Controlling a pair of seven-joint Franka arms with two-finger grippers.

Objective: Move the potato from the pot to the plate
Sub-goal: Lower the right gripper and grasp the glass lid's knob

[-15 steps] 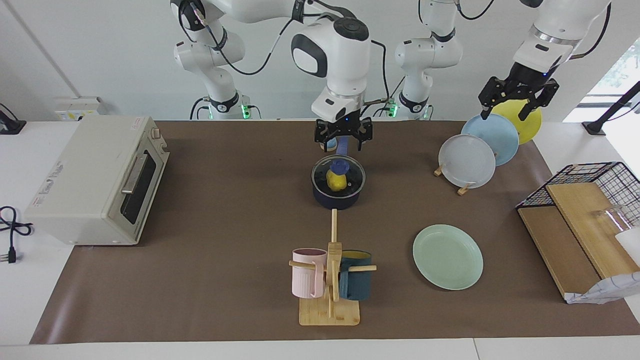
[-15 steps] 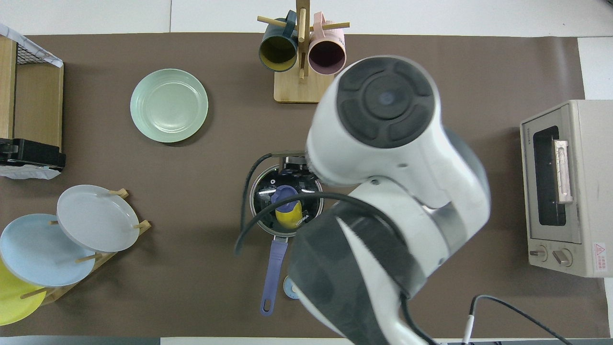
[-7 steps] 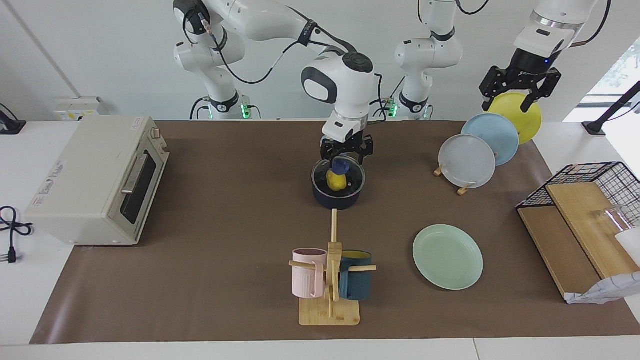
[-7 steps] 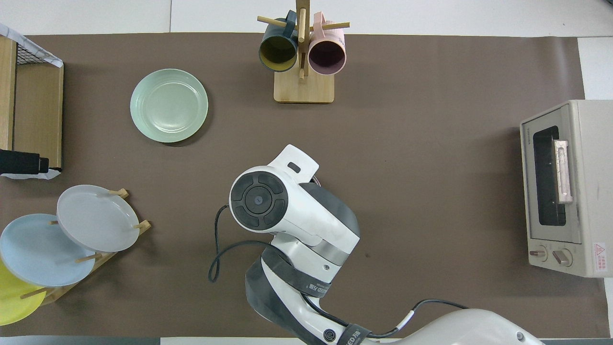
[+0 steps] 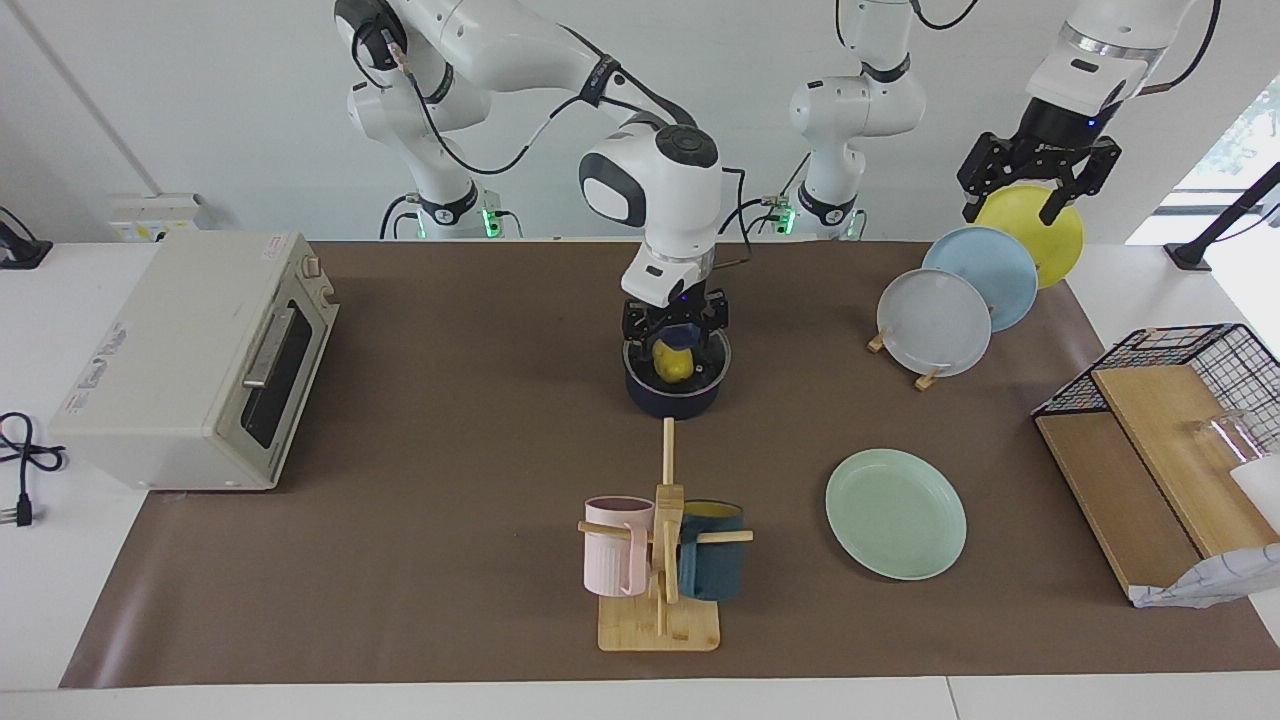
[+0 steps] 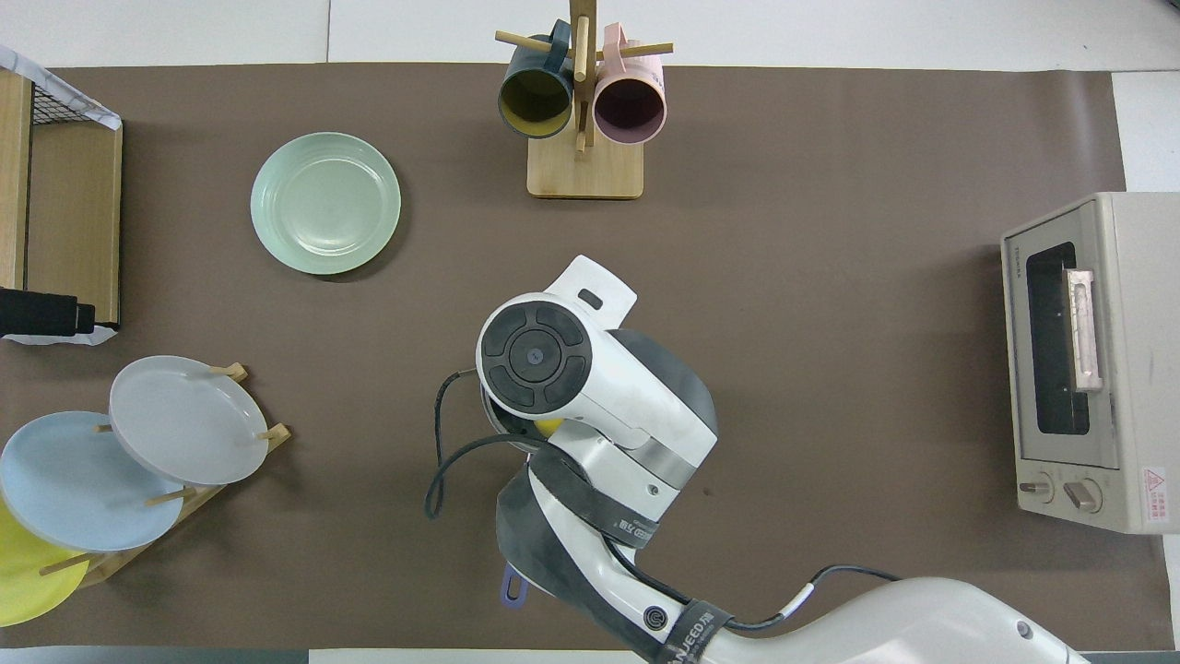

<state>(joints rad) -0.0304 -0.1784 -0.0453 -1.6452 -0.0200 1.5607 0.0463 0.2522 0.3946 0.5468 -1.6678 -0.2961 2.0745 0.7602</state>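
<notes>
A brown mat [image 5: 450, 450] covers the white table [image 5: 60, 600] before a white wall. "TOSHIBA" is printed on the one toaster oven [image 6: 1088, 360]. Taking the pot [image 5: 675, 395] as landmark: the right gripper [image 5: 676, 335] is down at its rim, fingers spread wide either side of the lid's blue knob; the potato [image 5: 673, 362] sits inside. One green plate [image 5: 896, 513] lies farther from the robots, toward the left arm's end. Three plates stand racked there, the left gripper [image 5: 1008, 200] open over them. Two mugs hang farther out.
</notes>
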